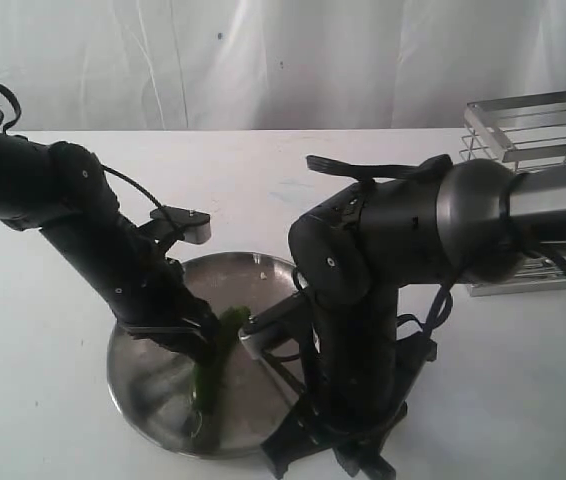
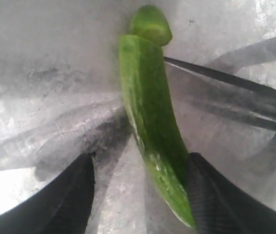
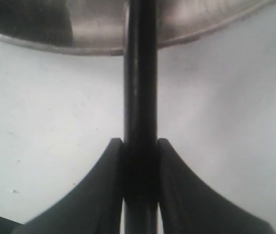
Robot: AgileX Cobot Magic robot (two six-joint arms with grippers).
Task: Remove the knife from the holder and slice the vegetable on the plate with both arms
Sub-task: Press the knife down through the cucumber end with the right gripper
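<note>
Lying on the steel plate (image 1: 153,385), toward its middle: the vegetable (image 1: 215,365), dark green and slender, one small cut piece (image 2: 150,23) sitting just off its end in the left wrist view. Straddling the vegetable's other end: the left hand (image 2: 140,195), fingers (image 2: 65,202) spread apart, one black finger touching or nearly touching the green skin, the other standing clear over bare plate. Not clamping anything.

Gripping the knife (image 3: 140,87): the right hand (image 3: 140,161), both fingers (image 3: 101,195) pressed tight against the dark handle, knife running straight out between them toward the plate rim (image 3: 196,34). Meeting the vegetable just beside the cut end in the left wrist view: the black blade (image 2: 226,78), crossing it at an angle above the plate.

Resting on the white worktop (image 1: 43,320): the plate, near the front edge in the exterior view. Standing well apart, at the back right of the worktop and partly hidden behind the right arm (image 1: 403,240): the wire holder (image 1: 538,125). Leaning in from the left over the plate: the left arm (image 1: 93,240).
</note>
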